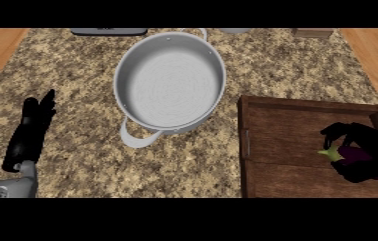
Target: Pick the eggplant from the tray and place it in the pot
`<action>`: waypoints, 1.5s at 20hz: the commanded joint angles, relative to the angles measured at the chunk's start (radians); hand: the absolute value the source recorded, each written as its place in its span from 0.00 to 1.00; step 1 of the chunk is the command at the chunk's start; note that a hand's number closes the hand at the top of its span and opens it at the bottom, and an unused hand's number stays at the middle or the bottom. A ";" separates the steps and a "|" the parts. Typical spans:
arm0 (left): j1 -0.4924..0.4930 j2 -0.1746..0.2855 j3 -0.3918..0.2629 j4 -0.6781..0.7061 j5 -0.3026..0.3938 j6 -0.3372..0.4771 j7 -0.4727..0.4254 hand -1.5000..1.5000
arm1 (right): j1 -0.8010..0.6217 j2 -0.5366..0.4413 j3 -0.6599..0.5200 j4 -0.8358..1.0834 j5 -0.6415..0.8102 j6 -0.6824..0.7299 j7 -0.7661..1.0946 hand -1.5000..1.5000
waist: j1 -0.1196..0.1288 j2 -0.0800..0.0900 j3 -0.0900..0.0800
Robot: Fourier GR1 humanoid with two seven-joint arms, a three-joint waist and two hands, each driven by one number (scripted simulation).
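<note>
Eggplant: in the head view it lies at the right edge of the frame, low and over the wooden tray, purple body to the right and green stem end pointing left. The right hand is clenched round it, black fingers curling above and below the body and hiding much of it. This view does not show whether the eggplant rests on the tray floor or is already clear of it.

The steel pot stands in the upper centre of the frame, well apart from the tray and holding nothing. Its near handle points toward the lower left. The left hand rests at the left edge over the granite counter, fingers straight and released.

Hazards, as judged from this view:
- The grasp sits partly outside the frame. If it is off-centre, the smooth, rounded body may pivot or slide out during the lift.
- The tray's raised left rim lies between eggplant and pot. A low carry may catch on it.
- A low approach may strike the pot wall and shift the pot.
- Release short of the rim leaves the eggplant on the counter.
</note>
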 commanded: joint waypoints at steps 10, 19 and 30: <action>-0.034 -0.004 0.025 0.056 -0.011 -0.011 -0.019 0.50 | 0.038 0.146 0.060 -0.308 0.291 -0.296 0.269 1.00 | -0.019 0.001 0.007; 0.003 -0.023 0.007 -0.032 -0.012 -0.012 0.032 0.50 | 0.081 0.225 0.140 -0.765 0.452 -0.430 0.406 1.00 | -0.020 -0.006 0.009; -0.023 0.004 0.043 0.060 -0.005 -0.038 -0.042 0.50 | -0.436 0.353 0.316 -0.911 0.557 -0.236 0.658 1.00 | 0.010 0.004 0.006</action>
